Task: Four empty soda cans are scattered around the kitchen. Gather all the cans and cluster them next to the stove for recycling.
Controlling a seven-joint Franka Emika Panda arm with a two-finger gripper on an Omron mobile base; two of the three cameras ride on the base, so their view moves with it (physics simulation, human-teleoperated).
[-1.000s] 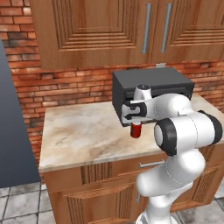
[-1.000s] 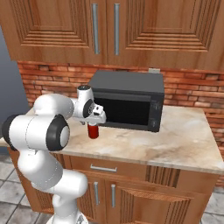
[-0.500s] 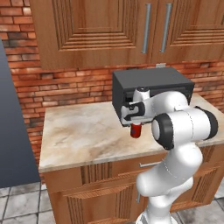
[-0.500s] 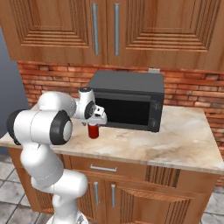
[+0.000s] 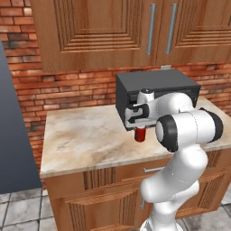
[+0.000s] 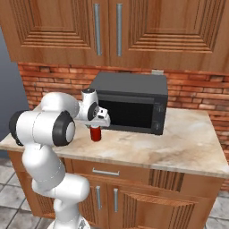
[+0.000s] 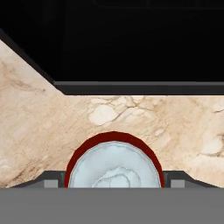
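One gripper (image 5: 140, 127) hangs straight down over a red can (image 5: 140, 134) on the counter (image 5: 85, 135), its fingers reaching down on either side of the can's top. In the hand view the can's silver top (image 7: 114, 168) sits centred between two grey finger pads (image 7: 51, 180), one close on each side, but whether they press on the can or stand just off it cannot be told, so the grasp is uncertain.

The can stands upright, its long axis vertical, silver lid up toward the hand. It is a short red cylinder; from the right base view its upper part is hidden by the gripper (image 6: 95, 126) and the lower body of the can (image 6: 95, 134) shows, resting on the counter (image 6: 179, 147). It stands just in front of the microwave (image 6: 129, 103), near that box's left front corner, touching nothing but the counter as far as can be seen.

The microwave is a matt black box with a dark glass door and a panel on its right side; in the left base view the arm covers much of its front. The counter is beige, marbled stone with a smooth face. Below it are brown wooden drawers and doors with metal handles; above hang wooden cabinets (image 5: 113, 31) with grooved panels. The wall behind is red brick (image 5: 67, 88). A flat grey-blue slab (image 5: 13, 149) stands at the counter's left end, cut off by the picture's edge.
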